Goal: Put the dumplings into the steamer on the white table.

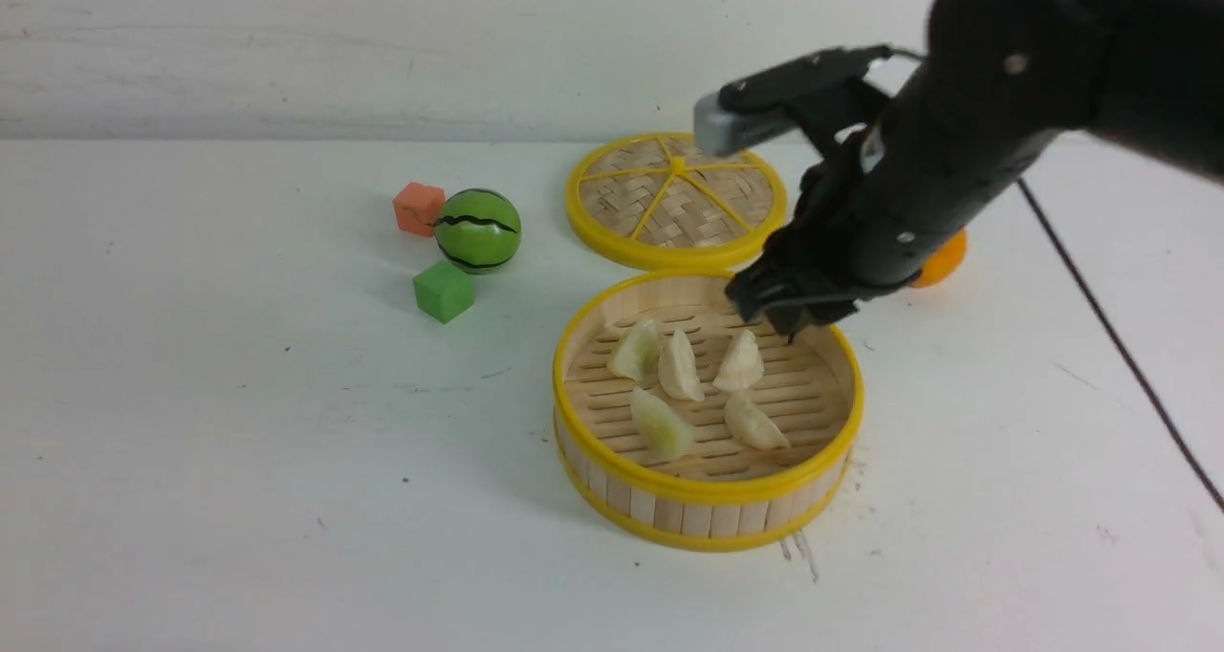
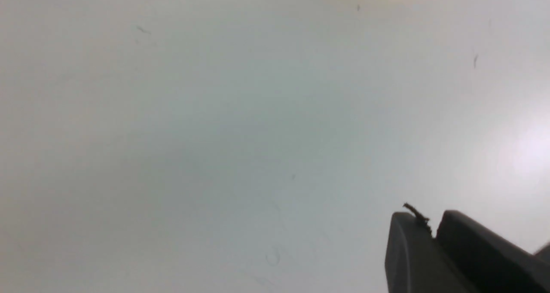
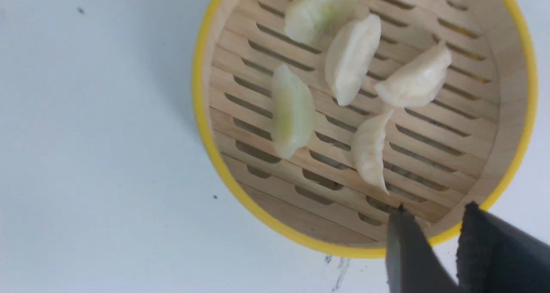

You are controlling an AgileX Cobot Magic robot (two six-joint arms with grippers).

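Holding, above the steamer (image 1: 708,499): our right tool (image 3: 434,215), jaws slightly apart, nothing between them, likely raised so as to clear rim and contents after placing. Dumplings (image 3: 292,112), five, inside on the slatted floor, spaced apart probably for even steaming. Lid (image 1: 677,203), off, on the worktop (image 1: 239,394) behind, leaving the basket open to us. Left tool (image 2: 432,237): well apart from the steamer, tips nearly together, nothing gripped, presumably unneeded.

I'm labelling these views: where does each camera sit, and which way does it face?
Front: between the arms, facing forward over the white table; right arm and gripper show.
Left wrist: on the left arm, facing the tabletop; left gripper tips show.
Right wrist: on the right arm, facing into the steamer; its fingertips show.
Front and right wrist share five dumplings.
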